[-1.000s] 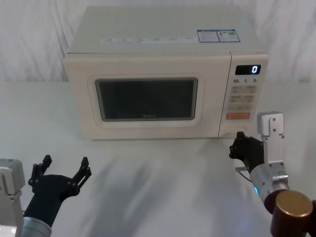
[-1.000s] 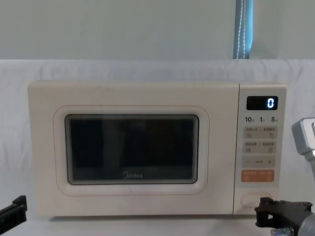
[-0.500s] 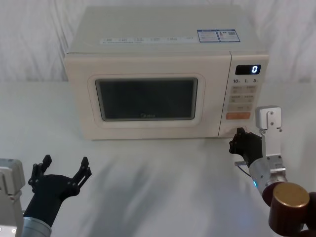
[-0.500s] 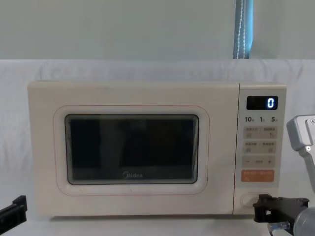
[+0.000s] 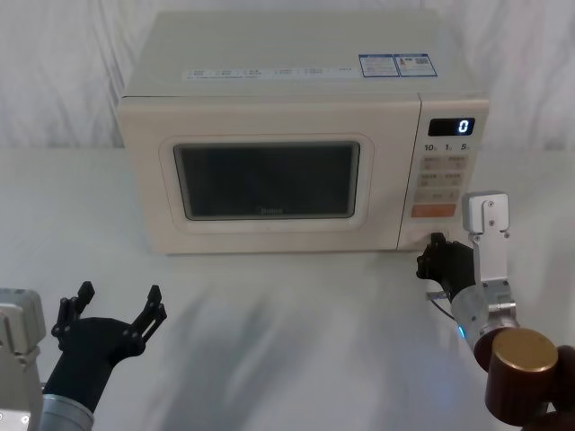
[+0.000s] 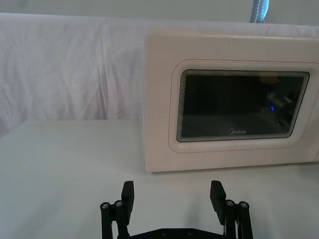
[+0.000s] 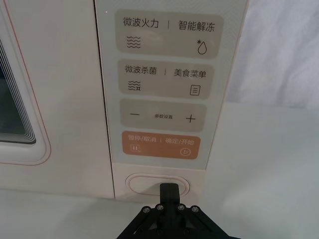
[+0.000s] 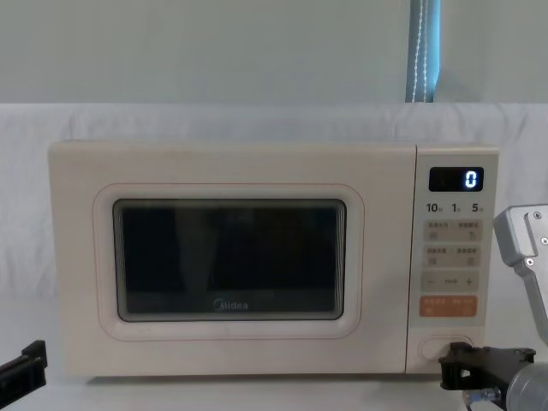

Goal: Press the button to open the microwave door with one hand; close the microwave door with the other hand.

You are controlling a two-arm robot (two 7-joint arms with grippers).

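The microwave door [image 5: 267, 180] is closed flush with the cream body, its dark window [image 8: 229, 260] facing me. At the foot of the control panel sits the button [image 7: 144, 183], a blank cream pill-shaped key [image 8: 435, 348]. My right gripper [image 5: 434, 254] is shut, its fingers pressed together into one black tip [image 7: 169, 191]. That tip points at the button's lower middle, right up against it; whether it touches I cannot tell. My left gripper [image 5: 119, 293] hangs open low at the front left, well clear of the door, with nothing between its fingers [image 6: 128, 192].
The microwave [image 5: 296, 54] stands on a white cloth-covered table [image 5: 287, 314] with a white draped backdrop behind. Above the button are an orange key [image 7: 160, 145] and cream printed keys [image 7: 163, 116]. The display [image 8: 455, 179] reads 0.
My right gripper has crept forward and slightly up toward the bottom of the control panel. The door stays closed and the left gripper has not moved.
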